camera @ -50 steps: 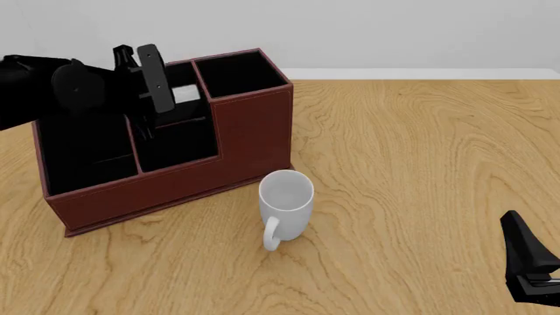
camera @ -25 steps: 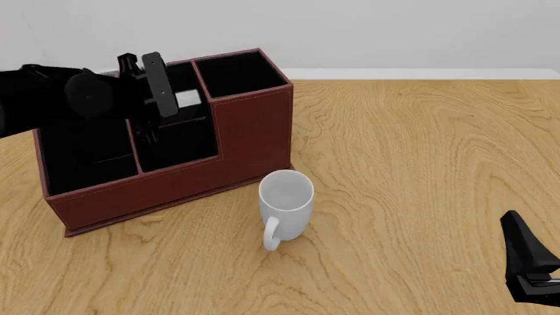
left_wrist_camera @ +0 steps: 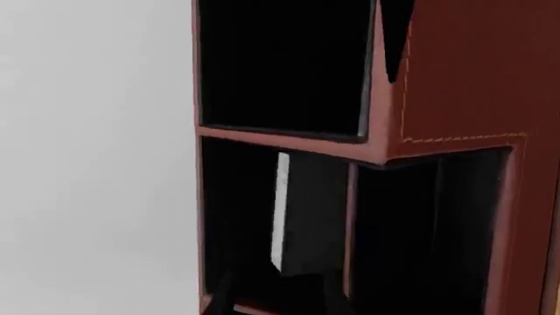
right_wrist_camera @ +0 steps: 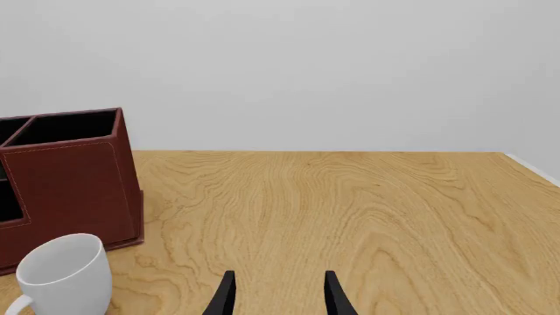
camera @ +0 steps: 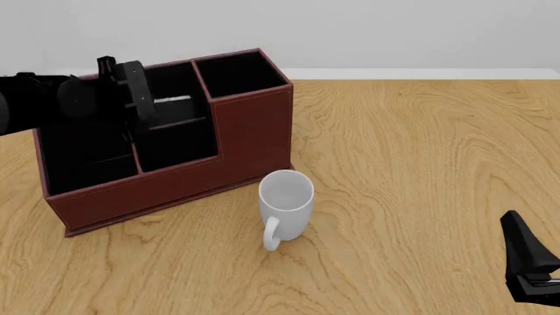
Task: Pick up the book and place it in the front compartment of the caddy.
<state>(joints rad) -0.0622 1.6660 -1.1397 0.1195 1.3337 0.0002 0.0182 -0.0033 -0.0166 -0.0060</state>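
My left end effector (camera: 133,98) hangs over the middle of the caddy (camera: 175,184), above the divider between its lower sections, with its fingers (left_wrist_camera: 229,292) spread apart and nothing between them. The book (left_wrist_camera: 302,213) stands upright inside the caddy's middle part, in the rear of the two compartments split by the divider, its white page edges showing as a pale strip against the black lining; in the front view the book (camera: 170,100) appears only as a thin light sliver beside my left arm. I cannot tell from the left wrist view whether the cover leans on the divider or stands just clear of it. The taller square end section of the caddy sits to the right of the book's compartment and looks dark inside. A white mug (camera: 285,205) stands on the table (camera: 420,164) just in front of the caddy's right end, handle toward me, not touching it. My right end effector (right_wrist_camera: 275,295) rests low near the table's near right corner, well apart from everything, its fingers parted and holding nothing.
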